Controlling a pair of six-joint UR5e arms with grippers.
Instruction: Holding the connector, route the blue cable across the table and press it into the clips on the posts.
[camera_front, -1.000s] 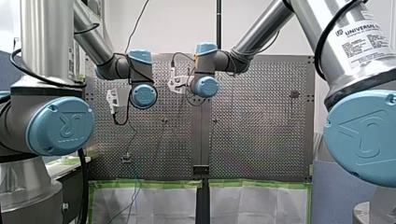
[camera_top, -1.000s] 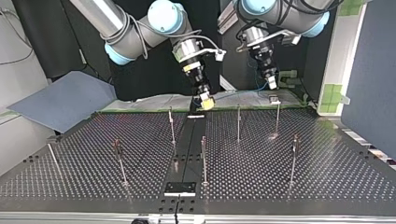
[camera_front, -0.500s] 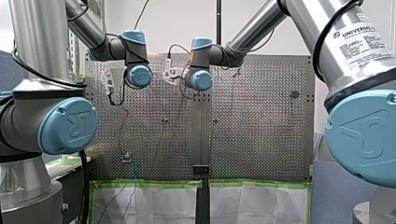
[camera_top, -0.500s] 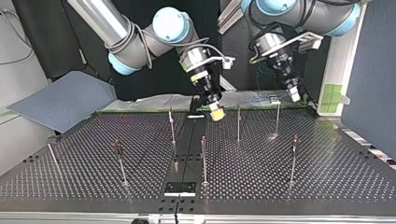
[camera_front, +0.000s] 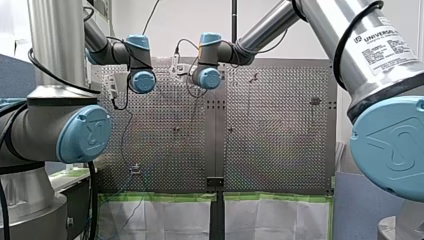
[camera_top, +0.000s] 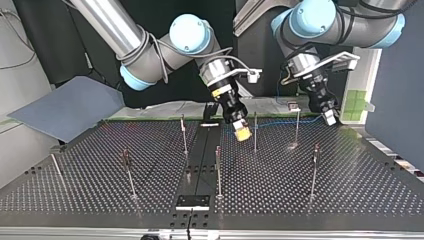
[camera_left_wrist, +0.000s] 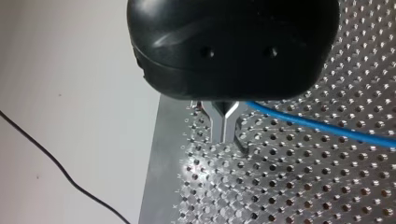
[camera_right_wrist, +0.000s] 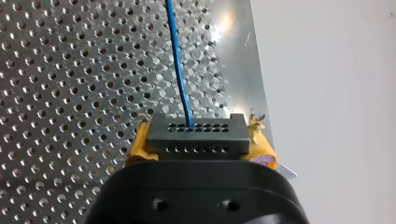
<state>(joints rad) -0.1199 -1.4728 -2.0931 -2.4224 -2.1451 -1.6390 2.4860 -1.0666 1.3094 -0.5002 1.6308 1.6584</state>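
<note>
Yellow pads (camera_right_wrist: 138, 142) of my right claw (camera_right_wrist: 196, 140) clamp a black multi-hole connector (camera_right_wrist: 195, 133). The blue cable (camera_right_wrist: 180, 70) leaves the connector face and runs ahead over the perforated bench (camera_right_wrist: 70, 93).

In the top view, the right claw hangs above the bench, just beside the reference post (camera_top: 255, 131), on the side towards the dark centre strip (camera_top: 200, 160). From there the cable runs past the reference post to my left claw (camera_top: 330, 117), which stands well apart from that post, beyond a second post (camera_top: 297, 125).

In the left wrist view, the metal fingers (camera_left_wrist: 219, 126) are closed together, with the cable emerging at their root. The left claw grips the cable. Whether the cable sits in any clip cannot be told.
</note>
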